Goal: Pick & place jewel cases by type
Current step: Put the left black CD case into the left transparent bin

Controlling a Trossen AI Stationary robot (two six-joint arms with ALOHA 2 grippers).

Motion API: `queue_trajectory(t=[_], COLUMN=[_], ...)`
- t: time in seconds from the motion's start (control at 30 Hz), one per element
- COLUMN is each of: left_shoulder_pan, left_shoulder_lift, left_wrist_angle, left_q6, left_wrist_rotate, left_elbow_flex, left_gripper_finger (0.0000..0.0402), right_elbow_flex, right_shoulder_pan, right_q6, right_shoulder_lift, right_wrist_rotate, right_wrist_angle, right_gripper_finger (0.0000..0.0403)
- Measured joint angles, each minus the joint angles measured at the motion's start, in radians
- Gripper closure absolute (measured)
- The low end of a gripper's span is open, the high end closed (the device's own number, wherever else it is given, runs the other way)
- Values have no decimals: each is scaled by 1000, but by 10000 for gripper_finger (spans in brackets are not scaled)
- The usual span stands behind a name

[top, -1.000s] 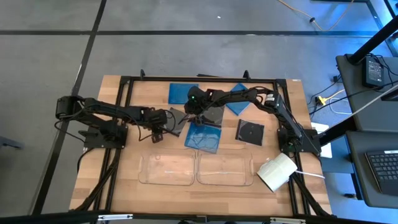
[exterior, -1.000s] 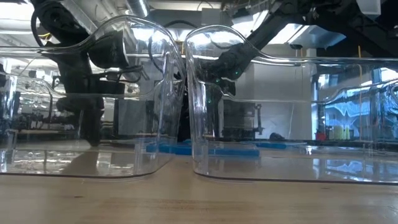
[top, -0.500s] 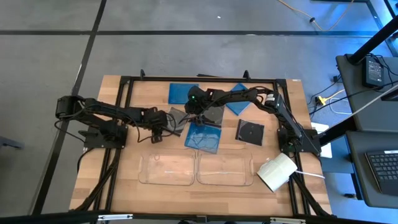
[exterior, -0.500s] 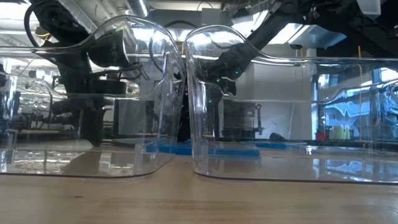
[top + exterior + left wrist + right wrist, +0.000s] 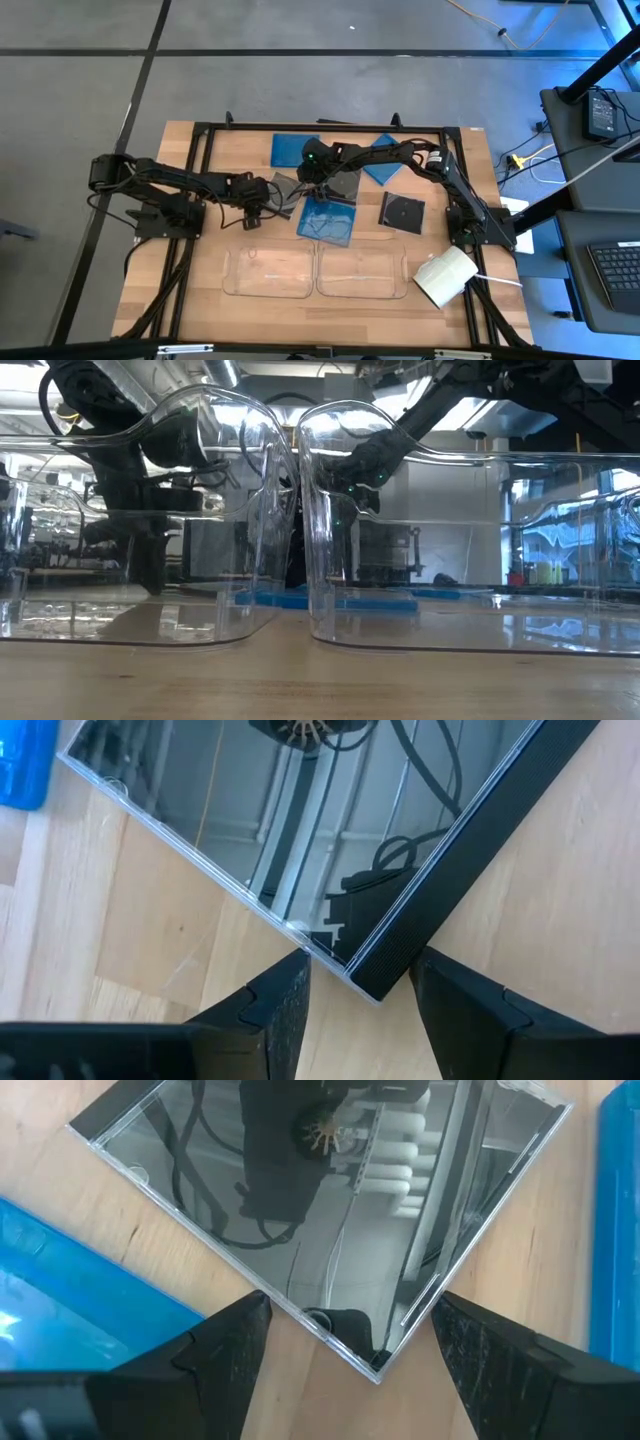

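Note:
Two dark jewel cases lie flat on the table's far middle: one (image 5: 285, 188) before my left gripper (image 5: 268, 194), one (image 5: 343, 185) before my right gripper (image 5: 321, 182). Both grippers are open and low over the table. In the left wrist view, a corner of the dark case (image 5: 372, 982) lies between my left gripper's (image 5: 360, 963) fingers. In the right wrist view, a corner of the other dark case (image 5: 372, 1363) lies between my right gripper's (image 5: 352, 1305) wide-open fingers. I see no touch in either view. Three blue cases (image 5: 295, 150) (image 5: 383, 160) (image 5: 328, 218) and a black case (image 5: 402, 212) lie around them.
Two clear shallow trays (image 5: 268, 270) (image 5: 362, 270) stand side by side near the table's near edge; they fill the low view (image 5: 220, 510). A white object (image 5: 443, 275) lies at the near right by the right arm's base. A dark frame (image 5: 200, 135) borders the table.
My left gripper has moved a little. My right arm and the cases have kept still.

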Motion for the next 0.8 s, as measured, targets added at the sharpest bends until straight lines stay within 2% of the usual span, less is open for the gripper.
queue_trajectory(t=[0.27, 0.8], left_shoulder_pan=[0, -1], left_shoulder_lift=[-55, -63], left_wrist_angle=[-17, -23], left_q6=[12, 52], left_wrist_rotate=[-19, -65], left_elbow_flex=[-1, 3], left_gripper_finger=[231, 231], right_elbow_flex=[0, 0], right_shoulder_pan=[0, -1], right_q6=[2, 4], right_shoulder_lift=[0, 0], right_wrist_rotate=[1, 1], right_wrist_angle=[-2, -4], right_gripper_finger=[119, 119])
